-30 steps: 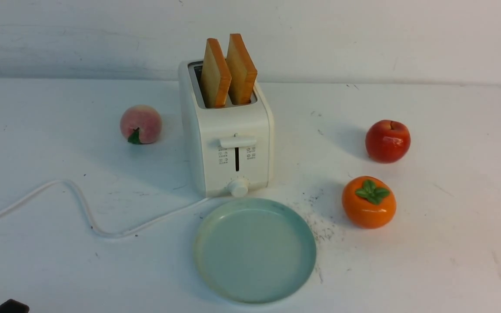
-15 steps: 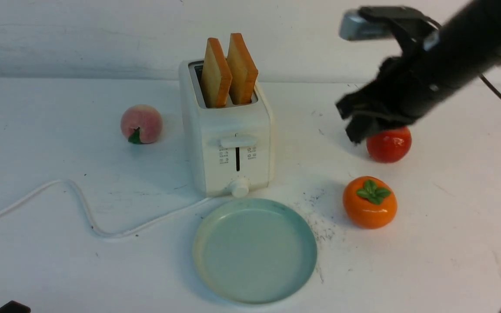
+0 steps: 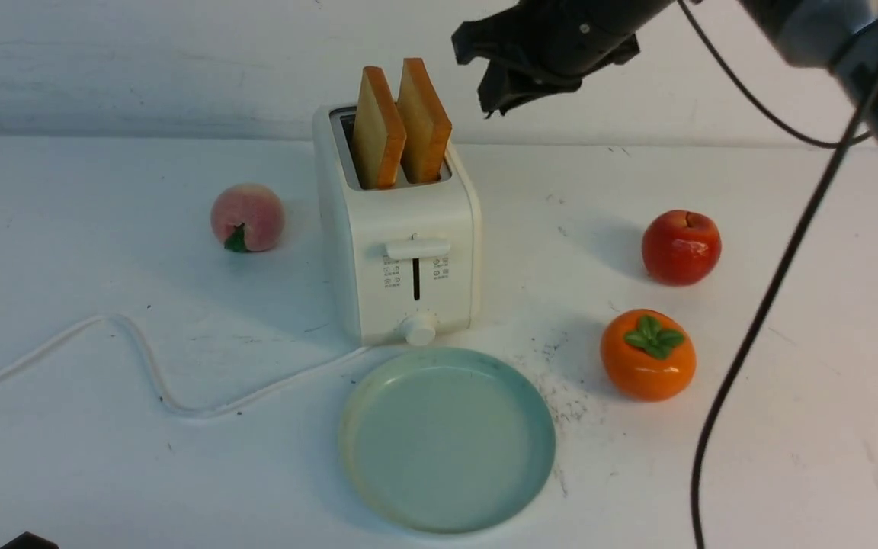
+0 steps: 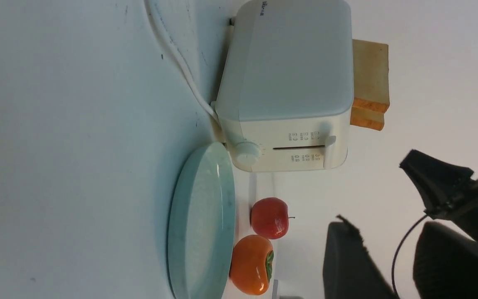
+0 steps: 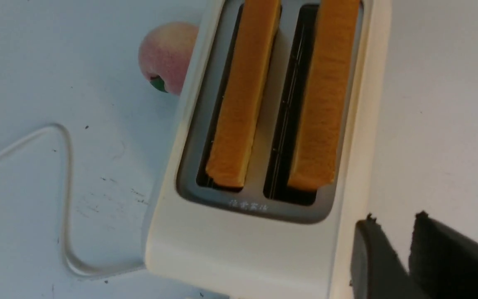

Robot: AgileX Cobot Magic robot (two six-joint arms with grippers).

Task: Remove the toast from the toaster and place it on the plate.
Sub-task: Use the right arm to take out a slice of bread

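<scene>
Inside the toaster [image 3: 397, 252] — one per slot — stand two toast slices [image 3: 401, 126].

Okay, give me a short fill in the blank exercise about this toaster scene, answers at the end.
The toaster holds ____ slices of toast.
The plate lies on the table just in ____ of the toaster.
The peach sits on the toaster's ____ side.
The right gripper, up beside the toast, holds ____.
Answers: two; front; left; nothing.
</scene>
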